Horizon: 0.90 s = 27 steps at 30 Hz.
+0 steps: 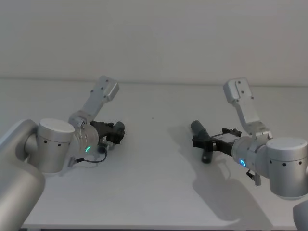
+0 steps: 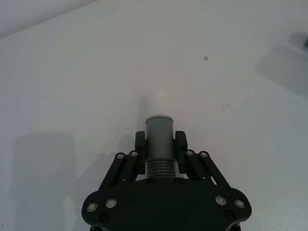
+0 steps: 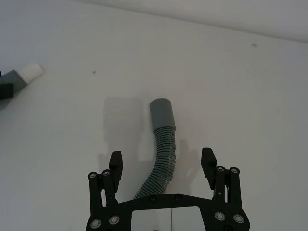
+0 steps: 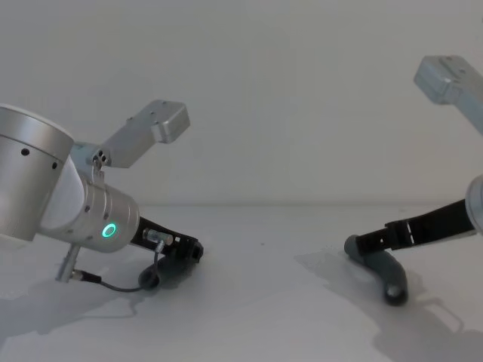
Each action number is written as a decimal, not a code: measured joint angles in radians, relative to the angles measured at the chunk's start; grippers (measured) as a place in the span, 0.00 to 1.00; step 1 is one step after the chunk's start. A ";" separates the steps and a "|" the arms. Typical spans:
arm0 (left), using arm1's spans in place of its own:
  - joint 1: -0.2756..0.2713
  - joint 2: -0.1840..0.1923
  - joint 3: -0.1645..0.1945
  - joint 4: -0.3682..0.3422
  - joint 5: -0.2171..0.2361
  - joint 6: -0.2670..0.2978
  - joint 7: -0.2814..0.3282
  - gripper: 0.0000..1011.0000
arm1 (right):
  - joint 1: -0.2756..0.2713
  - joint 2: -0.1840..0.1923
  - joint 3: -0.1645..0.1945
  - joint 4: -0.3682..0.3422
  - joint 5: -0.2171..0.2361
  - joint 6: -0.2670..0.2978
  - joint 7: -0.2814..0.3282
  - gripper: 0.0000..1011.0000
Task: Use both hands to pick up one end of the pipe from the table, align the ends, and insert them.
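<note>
Head view: left gripper [image 1: 120, 130] sits low at the table's [image 1: 154, 192] left, right gripper [image 1: 200, 142] low at its right, the two well apart.
Left gripper: clenched on the left pipe [image 2: 159, 132], with the cuff between its fingers [image 2: 140, 143] and a pale tip sticking out ahead.
Right gripper: released, its fingers [image 3: 115, 162] spread wide on either side of the right pipe without touching it.
Right pipe [image 3: 162, 154]: lies bent on the table, its cuff [image 3: 162, 113] at the far end from the gripper.

Two claws [image 2: 160, 138] [image 3: 161, 156], two grey pipe pieces [image 2: 159, 127] [image 3: 162, 115], one thin cable [image 4: 113, 286], one table [image 1: 154, 173].
</note>
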 joint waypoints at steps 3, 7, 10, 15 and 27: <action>0.000 0.000 0.000 0.000 0.000 0.000 0.000 0.34 | 0.007 -0.003 -0.001 0.015 -0.001 0.003 0.006 0.99; 0.000 0.000 0.000 0.000 0.000 0.000 0.000 0.34 | 0.016 -0.008 -0.002 0.032 -0.002 0.004 0.012 0.99; 0.000 0.000 0.000 0.000 0.000 0.000 0.000 0.34 | 0.020 -0.011 -0.003 0.042 -0.003 0.005 0.014 0.99; 0.000 0.000 0.000 0.000 0.000 0.000 0.000 0.34 | 0.030 -0.022 -0.001 0.066 -0.005 0.006 0.017 0.99; 0.000 0.000 0.000 0.000 0.000 0.000 0.000 0.34 | 0.042 -0.043 0.010 0.101 -0.009 0.012 0.015 0.99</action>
